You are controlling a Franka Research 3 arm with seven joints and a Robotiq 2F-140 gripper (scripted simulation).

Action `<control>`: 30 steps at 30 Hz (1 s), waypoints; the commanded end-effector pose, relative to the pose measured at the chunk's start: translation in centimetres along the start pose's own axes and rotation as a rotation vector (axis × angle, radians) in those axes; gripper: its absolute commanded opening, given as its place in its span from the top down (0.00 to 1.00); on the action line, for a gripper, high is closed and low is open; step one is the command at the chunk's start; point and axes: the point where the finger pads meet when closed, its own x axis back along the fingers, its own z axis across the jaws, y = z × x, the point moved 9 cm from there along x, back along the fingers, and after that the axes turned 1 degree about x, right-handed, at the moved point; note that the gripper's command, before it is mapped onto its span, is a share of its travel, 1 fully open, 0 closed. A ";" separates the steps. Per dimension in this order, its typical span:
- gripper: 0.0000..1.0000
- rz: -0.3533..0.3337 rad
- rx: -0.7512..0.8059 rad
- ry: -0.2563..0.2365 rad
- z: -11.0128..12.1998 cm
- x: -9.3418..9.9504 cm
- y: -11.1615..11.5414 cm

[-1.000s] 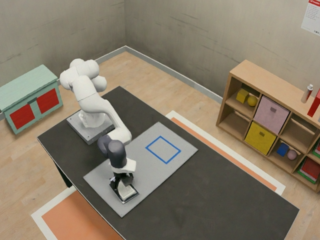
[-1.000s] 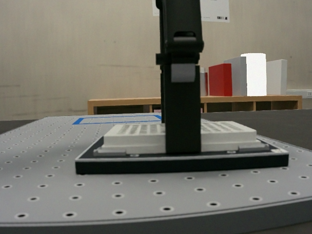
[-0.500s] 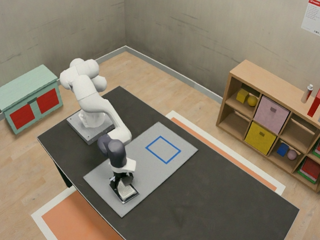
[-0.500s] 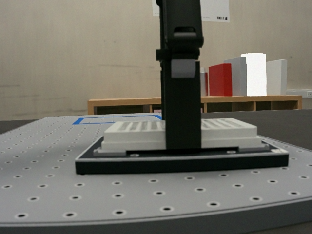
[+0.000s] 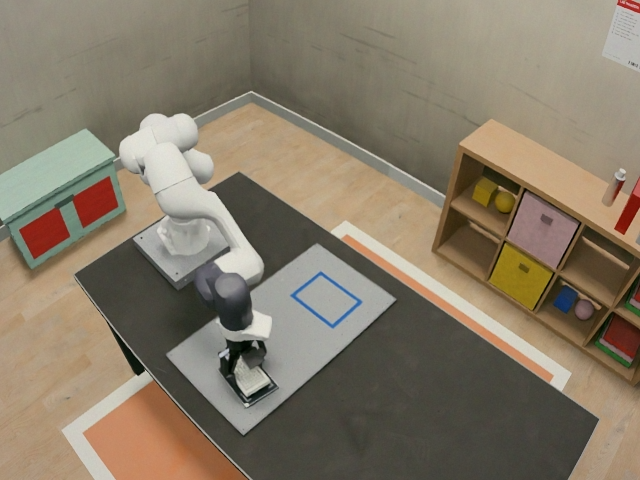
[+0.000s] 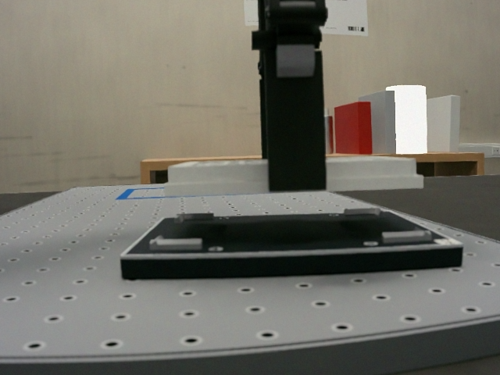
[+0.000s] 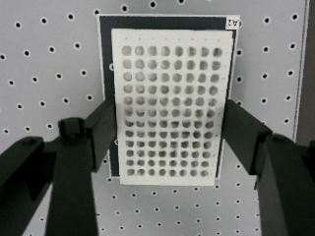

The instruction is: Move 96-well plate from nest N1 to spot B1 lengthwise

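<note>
The white 96-well plate [image 5: 252, 380] [image 6: 371, 173] [image 7: 169, 93] hangs level a little above the black plate nest N1 [image 5: 266, 393] [image 6: 291, 264] [image 7: 105, 64], which is empty beneath it. My gripper [image 5: 247, 361] [image 6: 296, 181] [image 7: 168, 113] is shut on the plate, one finger on each long side near its middle. The blue taped outline B1 [image 5: 306, 284] [image 6: 126, 194] lies empty on the grey perforated board [image 5: 310, 351] [image 6: 242, 323] [image 7: 49, 49], further along the board from the nest.
The robot base [image 5: 180, 248] stands at the back left of the dark table [image 5: 413, 403]. A wooden shelf [image 5: 537, 170] with bins stands off the table to the right, and a green chest [image 5: 56, 196] stands on the floor to the left.
</note>
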 end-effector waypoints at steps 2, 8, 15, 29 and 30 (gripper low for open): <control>0.40 -0.006 0.006 -0.003 -0.1 0.8 0.1; 0.40 -0.006 0.006 -0.003 -0.1 1.8 0.1; 0.40 -0.006 0.006 -0.003 -0.1 2.6 0.1; 0.40 -0.006 0.006 -0.003 -0.1 3.7 0.1; 0.40 -0.006 0.006 -0.003 -0.1 3.7 0.1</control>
